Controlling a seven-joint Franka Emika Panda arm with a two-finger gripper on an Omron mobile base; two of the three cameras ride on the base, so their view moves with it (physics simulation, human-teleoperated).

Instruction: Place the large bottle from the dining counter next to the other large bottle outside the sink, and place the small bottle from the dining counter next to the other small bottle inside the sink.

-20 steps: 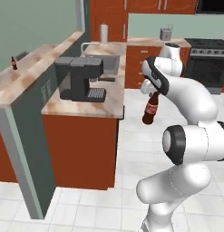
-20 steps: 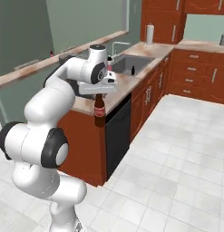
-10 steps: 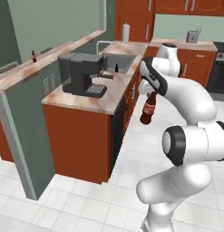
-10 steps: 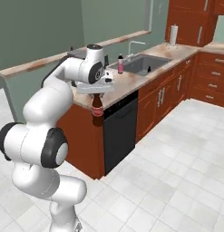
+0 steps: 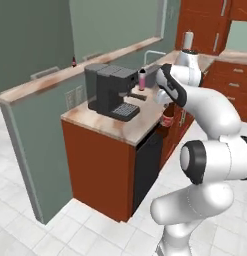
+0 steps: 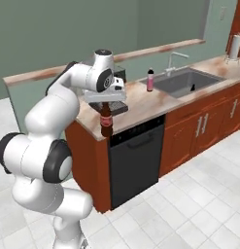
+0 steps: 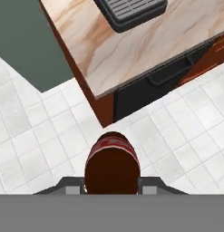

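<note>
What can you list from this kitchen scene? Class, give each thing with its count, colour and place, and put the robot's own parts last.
large bottle: one, dark brown with red label, hanging in the claw beside the worktop edge, over the floor
other large bottle: one, pale pink, dark cap, on the worktop left of the sink
other small bottle: one, black, inside the sink
small bottle: one, dark, on the dining counter ledge
sink: one, grey steel, sunk in the worktop
coffee machine: one, dark grey, on the worktop
paper towel roll: one, white, far worktop
dishwasher: one, black, under the worktop
claw: one, shut on the large bottle's neck
</note>
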